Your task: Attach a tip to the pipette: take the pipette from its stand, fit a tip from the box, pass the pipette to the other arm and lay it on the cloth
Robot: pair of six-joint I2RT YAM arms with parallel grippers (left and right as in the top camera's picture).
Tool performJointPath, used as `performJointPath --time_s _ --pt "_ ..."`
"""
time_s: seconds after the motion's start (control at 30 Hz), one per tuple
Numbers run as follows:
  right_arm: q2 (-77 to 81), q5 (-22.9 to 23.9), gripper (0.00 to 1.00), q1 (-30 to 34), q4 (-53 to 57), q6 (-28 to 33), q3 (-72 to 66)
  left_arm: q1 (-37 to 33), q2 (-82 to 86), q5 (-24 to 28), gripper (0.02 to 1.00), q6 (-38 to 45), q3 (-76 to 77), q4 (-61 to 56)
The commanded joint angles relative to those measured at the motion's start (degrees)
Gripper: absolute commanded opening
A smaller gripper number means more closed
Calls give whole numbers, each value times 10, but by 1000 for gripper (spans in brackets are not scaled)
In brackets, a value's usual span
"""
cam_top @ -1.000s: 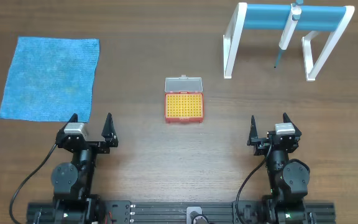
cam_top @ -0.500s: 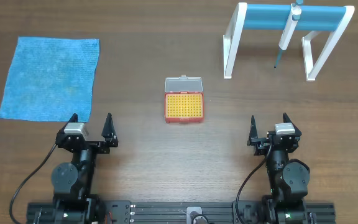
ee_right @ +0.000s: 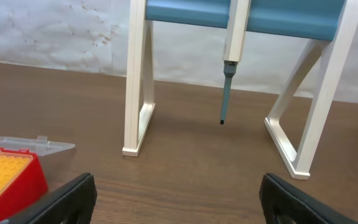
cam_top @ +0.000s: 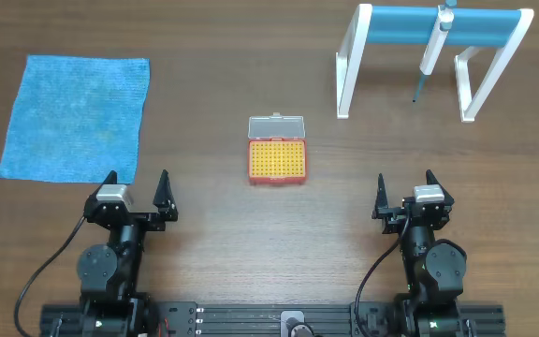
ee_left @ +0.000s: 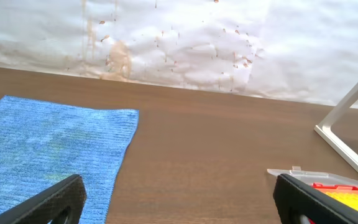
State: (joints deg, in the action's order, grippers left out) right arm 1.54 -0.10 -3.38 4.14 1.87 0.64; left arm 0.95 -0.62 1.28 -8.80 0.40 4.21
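At the upper right of the top view, the pipette (cam_top: 430,54) hangs upright from the blue crossbar of its stand (cam_top: 396,25). Its dark, narrow end points down at the counter (cam_top: 204,75) without touching it. The stand's white legs rest on the counter on either side of the pipette.

In the middle of the frame sits the red tip box (cam_top: 276,183), filled with rows of yellow tips (cam_top: 277,159). Its clear lid (cam_top: 277,127) is folded open toward the top of the picture. The box stands well apart from the stand and from both arms.

The blue cloth (cam_top: 75,117) lies flat at the upper left, with nothing on it.

At the lower left, the left tool (cam_top: 137,174) sits just below the cloth's lower right corner. Its fingers are spread wide and it grips nothing.

At the lower right, the right tool (cam_top: 404,176) is likewise spread wide and unloaded, well below the stand. Its wrist view faces the hanging pipette between the stand's legs, with a corner of the tip box at the lower left of that picture.

A stained white wall (ee_left: 185,43) rises behind the counter's far edge.
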Motion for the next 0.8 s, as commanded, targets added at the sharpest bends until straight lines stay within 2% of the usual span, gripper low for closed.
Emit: performJointPath --time_s 0.03,0.6,0.67,0.7,0.77,0.8 --pt "-2 -3 847 2 0 6 -4 -2 3 -9 978 7 -1 4" --pt "-2 -5 847 2 0 6 -4 -2 3 -9 976 7 -1 4" --pt "3 32 847 2 -5 18 -4 -2 3 -9 976 7 -1 4" --pt "14 63 847 2 -19 3 -4 -2 3 -9 978 7 -1 4" --pt "88 109 847 2 -111 -69 -4 -2 3 -9 978 7 -1 4" --pt "156 117 847 2 -196 -79 -4 -2 3 -9 978 7 -1 4"
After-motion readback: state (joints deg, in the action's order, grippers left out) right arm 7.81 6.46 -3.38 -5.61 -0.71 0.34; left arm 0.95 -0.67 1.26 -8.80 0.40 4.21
